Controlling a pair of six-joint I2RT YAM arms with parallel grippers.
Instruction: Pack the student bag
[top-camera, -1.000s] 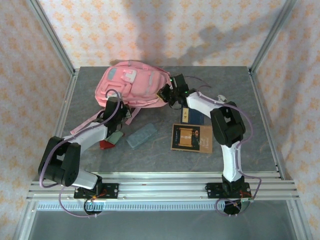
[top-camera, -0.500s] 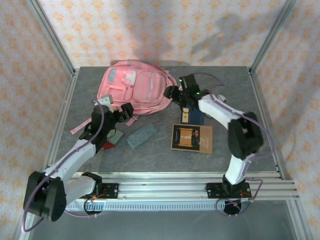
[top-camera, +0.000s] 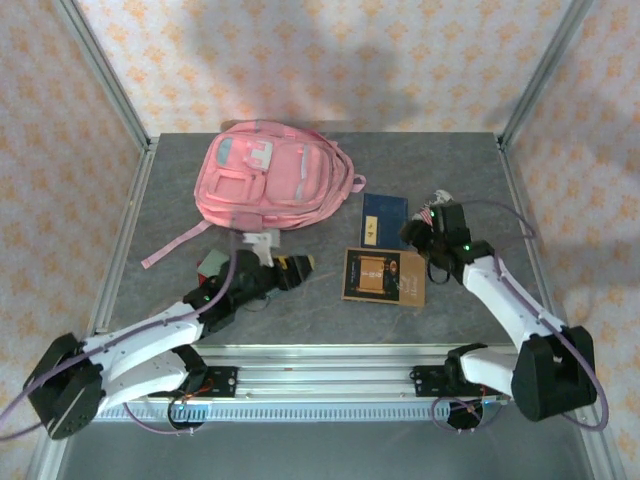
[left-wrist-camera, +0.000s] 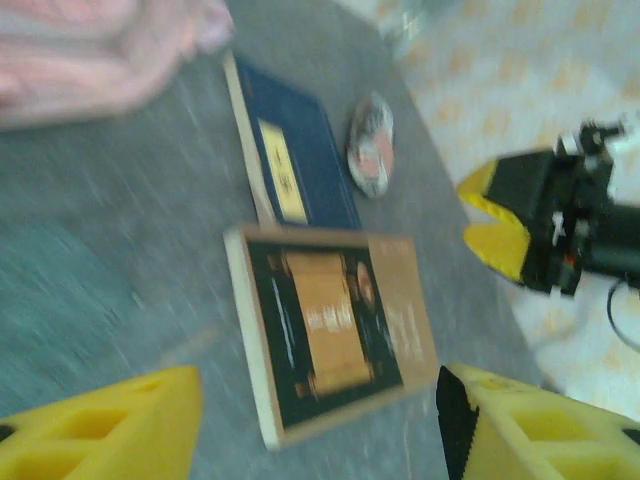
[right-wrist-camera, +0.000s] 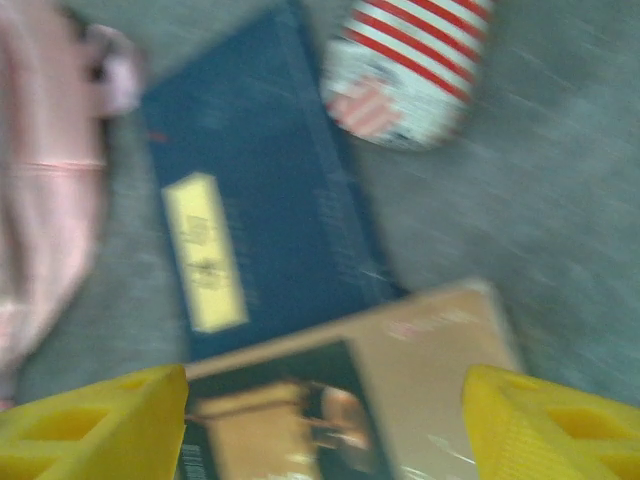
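My left gripper (left-wrist-camera: 320, 432) and right gripper (right-wrist-camera: 322, 430): yellow jaws apart, empty, tips cut off at the frame edge. Next, flat brown-covered book (top-camera: 384, 276), lettering blurred; behind it, slim navy book (top-camera: 384, 218). Farthest, soft pink fabric student bag (top-camera: 272, 178), lying at the grey table's (top-camera: 460, 170) back

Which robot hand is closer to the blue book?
Right. The right gripper is just by the blue book's near right corner; the left gripper is farther off, left of the brown book.

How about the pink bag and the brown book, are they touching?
Apart. The top view shows bare grey table between the student bag and the brown book.
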